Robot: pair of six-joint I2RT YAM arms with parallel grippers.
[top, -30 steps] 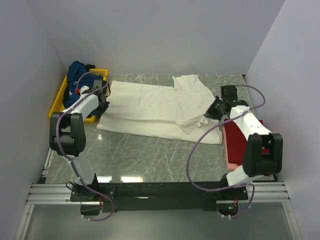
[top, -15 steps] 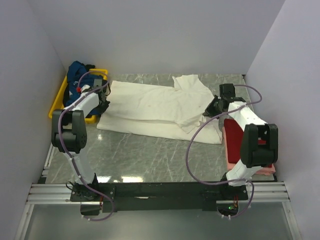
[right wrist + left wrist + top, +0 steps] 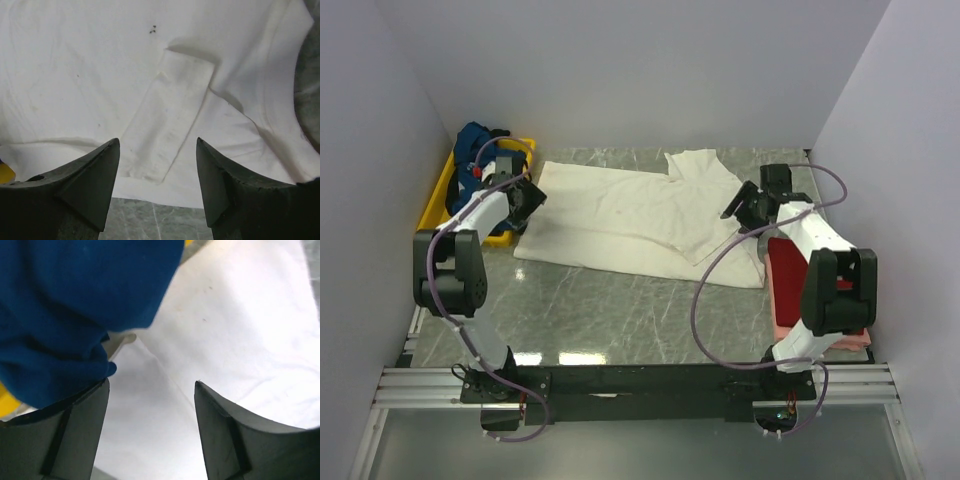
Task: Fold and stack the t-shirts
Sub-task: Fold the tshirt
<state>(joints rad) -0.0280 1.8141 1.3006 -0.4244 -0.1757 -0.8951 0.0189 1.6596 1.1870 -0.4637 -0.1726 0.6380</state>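
Observation:
A cream-white t-shirt lies spread across the table, its long side folded over. My left gripper hovers open over the shirt's left edge, with only cream cloth under its parted jaws. My right gripper hovers open over the shirt's right end, where a flat folded strip of cloth lies below the gap. A dark blue t-shirt is bunched in the tray and fills the upper left of the left wrist view. A folded red t-shirt rests on a pale pink one at the right.
A yellow tray stands against the left wall beside the left arm. Grey marbled tabletop shows in front of the cream shirt. White walls close in on the left, back and right.
Both grippers have gone from shut to open and let go of the cream shirt's ends. The left one has lifted slightly off the cloth, and the shirt's right end now lies flatter.

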